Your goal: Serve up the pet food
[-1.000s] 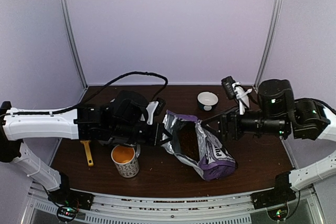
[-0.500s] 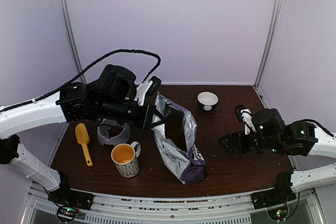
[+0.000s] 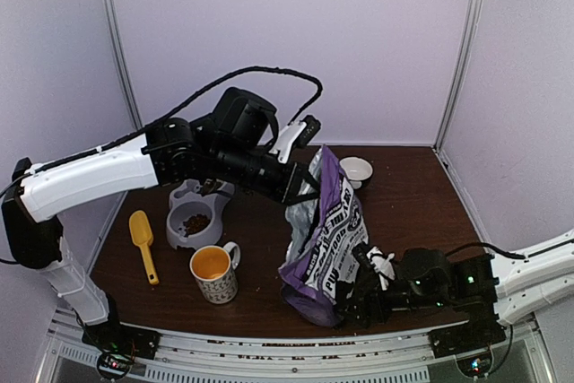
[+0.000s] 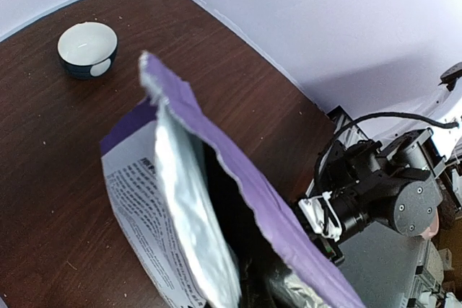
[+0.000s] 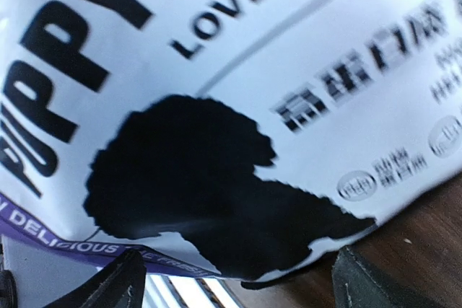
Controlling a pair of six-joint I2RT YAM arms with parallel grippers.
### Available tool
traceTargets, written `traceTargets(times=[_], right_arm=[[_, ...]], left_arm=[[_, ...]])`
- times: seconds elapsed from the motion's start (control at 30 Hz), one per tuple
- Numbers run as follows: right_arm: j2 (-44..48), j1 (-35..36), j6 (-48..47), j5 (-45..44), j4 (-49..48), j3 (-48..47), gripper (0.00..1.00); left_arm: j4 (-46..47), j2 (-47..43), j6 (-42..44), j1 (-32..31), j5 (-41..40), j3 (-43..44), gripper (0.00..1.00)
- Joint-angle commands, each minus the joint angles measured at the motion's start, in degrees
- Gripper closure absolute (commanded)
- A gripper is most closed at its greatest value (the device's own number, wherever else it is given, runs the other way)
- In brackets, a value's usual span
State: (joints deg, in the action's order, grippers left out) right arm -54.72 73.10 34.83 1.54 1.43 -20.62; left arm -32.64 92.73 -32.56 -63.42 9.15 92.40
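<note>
Hoisted since a second ago from sitting mouth-up to tipped on its side: purple puppy-food bag [image 3: 327,239]. Swung up and back with it: left gripper [image 3: 303,190]. Dropped low toward the near edge of the table [image 3: 421,195]: right gripper [image 3: 360,291], earlier out at the right, level with the bag's mouth.

Hangs now tilted near the front edge, base to the right, mouth facing left, silver lining showing along the opening. Turns its white label band, with black lettering and dog silhouette, toward the right wrist camera.

Left claw: closed tight, pinching the bag's upper lip in the overhead view. Fingers out of sight in the left wrist view; only purple rim and silver lining below the lens there.

Right claw: spread wide, fingertips [image 5: 119,283] at the lower corners of its own view, nothing clamped between. Sits just beside the bag's lower part; cannot tell whether touching.

Pet food [image 3: 195,220]: seen as brown kibble in the grey feeding dish [image 3: 172,226], left of the bag and well apart from it. Inside of the bag too dark to make out.

Counted: one bag, one grey dish, one yellow scoop [image 3: 141,238] beside the dish, one patterned mug [image 3: 213,275] with orange inside, one small white bowl [image 3: 356,170] behind the bag, two arms.
</note>
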Motion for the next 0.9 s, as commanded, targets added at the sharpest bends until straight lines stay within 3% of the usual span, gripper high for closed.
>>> traceTargets(times=[0.0, 0.23, 0.37, 0.47, 0.6, 0.73, 0.87], right_arm=[[-5.46, 4.03, -2.65, 2.96, -15.54, -3.93, 0.09], [-11.83, 7.19, -4.44, -2.88, -16.23, -11.45, 0.07], [-4.13, 6.6, -7.7, -8.42, -6.76, -14.52, 0.06], [4.22, 5.56, -9.59, -13.62, 5.74, -18.58, 0.04], [12.4, -0.05, -12.17, -17.62, 17.61, -24.0, 0.0], [15.46, -10.67, -17.66, -6.27, 20.48, -29.05, 0.0], [12.5, -18.1, -20.97, 7.78, 21.91, -34.12, 0.0]], left_arm=[[7.78, -0.71, 3.04, -0.08, 3.38, 3.93, 1.0], [5.99, -1.63, 7.24, 0.17, 7.74, 4.98, 1.0], [5.56, -2.5, 10.58, 1.11, 13.63, 4.63, 1.0], [5.12, -3.22, 13.17, 1.77, 18.92, 4.72, 1.0], [3.91, -3.64, 15.21, 1.89, 27.32, 5.17, 1.0], [1.62, -4.23, 16.94, 1.74, 30.68, 5.36, 1.0], [-3.73, -4.72, 20.08, 1.09, 30.36, 8.36, 1.0]])
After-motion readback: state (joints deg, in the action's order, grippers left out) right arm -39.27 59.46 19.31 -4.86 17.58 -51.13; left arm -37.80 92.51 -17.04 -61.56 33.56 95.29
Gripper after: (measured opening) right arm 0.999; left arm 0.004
